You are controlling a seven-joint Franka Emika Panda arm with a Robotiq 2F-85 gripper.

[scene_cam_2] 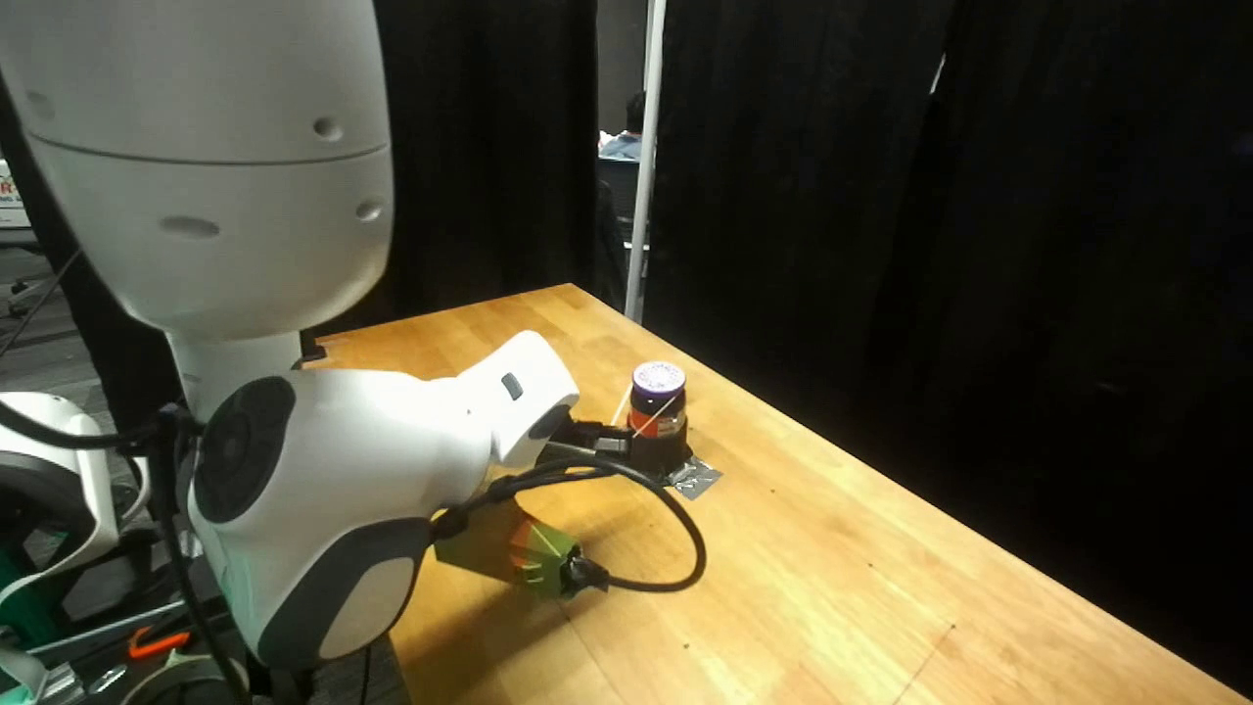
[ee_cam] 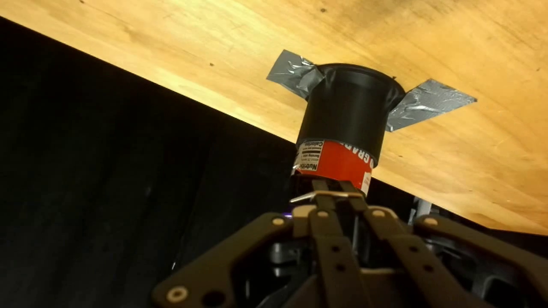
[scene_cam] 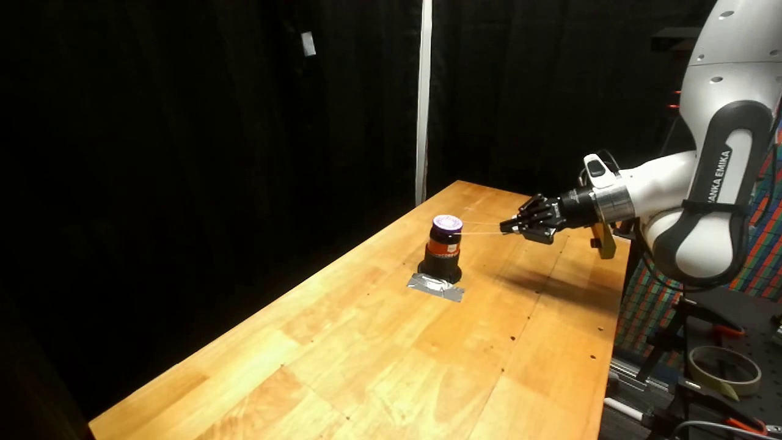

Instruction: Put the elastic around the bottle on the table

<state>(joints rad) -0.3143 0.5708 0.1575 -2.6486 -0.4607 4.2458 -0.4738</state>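
The bottle [scene_cam: 443, 247], dark with an orange-red label and purple lid, stands upright in a black holder [ee_cam: 349, 107] on the honey-coloured table [scene_cam: 366, 330]. The bottle also shows in an exterior view [scene_cam_2: 658, 377] and, inverted, in the wrist view [ee_cam: 338, 162]. The elastic [scene_cam: 479, 233] is stretched in two strands between my gripper [scene_cam: 506, 227] and the bottle's upper part, just below the lid; its far side is hidden. In the wrist view, the elastic [ee_cam: 336, 194] runs across the outside of both fingertips [ee_cam: 335, 186]. The fingers are drawn together, level with the bottle's upper half and apart from it.
Silver tape [ee_cam: 430, 105] fixes the holder to the table on two sides. A black cable loop [scene_cam_2: 685, 563] hangs from the wrist over the table. A black curtain [scene_cam: 214, 183] runs along the table's far edge. A tape roll [scene_cam: 725, 370] lies on a side shelf.
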